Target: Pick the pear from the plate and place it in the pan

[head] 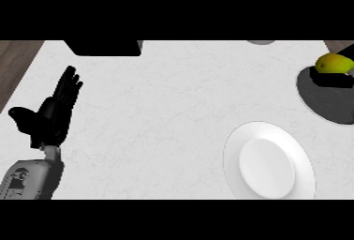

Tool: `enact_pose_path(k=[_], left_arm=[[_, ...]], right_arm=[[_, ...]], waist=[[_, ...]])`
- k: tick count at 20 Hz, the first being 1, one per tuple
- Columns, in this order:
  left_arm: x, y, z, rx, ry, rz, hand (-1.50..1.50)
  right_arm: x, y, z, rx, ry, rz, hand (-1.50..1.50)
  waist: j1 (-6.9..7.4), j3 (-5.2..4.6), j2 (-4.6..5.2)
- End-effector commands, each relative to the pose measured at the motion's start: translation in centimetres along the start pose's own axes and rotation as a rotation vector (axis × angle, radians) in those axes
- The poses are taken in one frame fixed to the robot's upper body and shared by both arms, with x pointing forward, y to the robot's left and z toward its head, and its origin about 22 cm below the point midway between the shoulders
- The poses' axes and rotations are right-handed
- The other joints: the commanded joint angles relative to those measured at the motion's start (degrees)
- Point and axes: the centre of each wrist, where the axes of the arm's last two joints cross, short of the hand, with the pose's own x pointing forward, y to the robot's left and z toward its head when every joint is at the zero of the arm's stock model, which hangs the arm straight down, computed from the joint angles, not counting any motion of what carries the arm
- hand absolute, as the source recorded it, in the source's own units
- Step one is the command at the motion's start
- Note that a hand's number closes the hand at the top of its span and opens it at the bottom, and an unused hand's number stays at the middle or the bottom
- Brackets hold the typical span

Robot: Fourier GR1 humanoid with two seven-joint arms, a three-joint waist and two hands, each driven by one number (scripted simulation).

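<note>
Surface: white, faintly veined counter top (166, 117) fills most of the head view; a strip of brown wood (15, 65) shows along the upper left edge.
Pear: yellow-green pear (333, 63) sits at the far right, over the upper part of the pan, well apart from the plate.
Right hand: black fingers (333, 79) show just below the pear and touching it, over the pan; more of the right hand (335, 80) shows above and behind the pear, but it is only partly in view, so whether it curls round the pear cannot be told.
Pan: dark grey round pan (325, 104) lies at the right edge, partly cut off by the frame; the pear is above its interior, but whether the fruit rests on the pan floor cannot be told.
Plate: white round plate (239, 161) lies on the counter at lower right, just beside the pan's lower-left rim, with nothing on it.
Left hand: black left hand (50, 117) stands at the left side, fingers straight and pointing up, thumb spread to the left, holding nothing; its grey forearm (31, 178) enters from the lower left corner.
Other items: a black block (104, 48) sits at the counter's top edge, left of centre; a small grey shape (261, 42) shows at the top edge, right of centre, too cropped to identify.
</note>
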Motion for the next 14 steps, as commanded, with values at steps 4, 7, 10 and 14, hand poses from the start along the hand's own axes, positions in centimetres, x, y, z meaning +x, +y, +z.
enact_pose_path(k=[4,7,10,14], left_arm=[[1.1,-0.3,-1.8,-0.023,-0.01,0.011,0.0],[-0.3,-1.5,-0.5,-0.041,-0.017,0.017,0.0],[1.1,-1.5,-1.4,-0.054,-0.03,0.033,0.0],[0.2,-2.3,-0.8,-0.072,-0.039,0.019,0.0]], right_arm=[[-7.3,-2.6,-2.6,-0.11,0.044,0.182,1.5],[-9.1,-2.9,-2.7,-0.126,0.051,0.211,1.5],[-10.1,-3.0,-2.7,-0.116,0.089,0.169,1.5],[-11.8,-3.6,-2.3,-0.116,0.09,0.186,1.5]], waist=[[1.51,0.12,0.83],[2.15,0.17,0.93],[2.95,0.33,1.43],[3.78,0.47,1.94]])
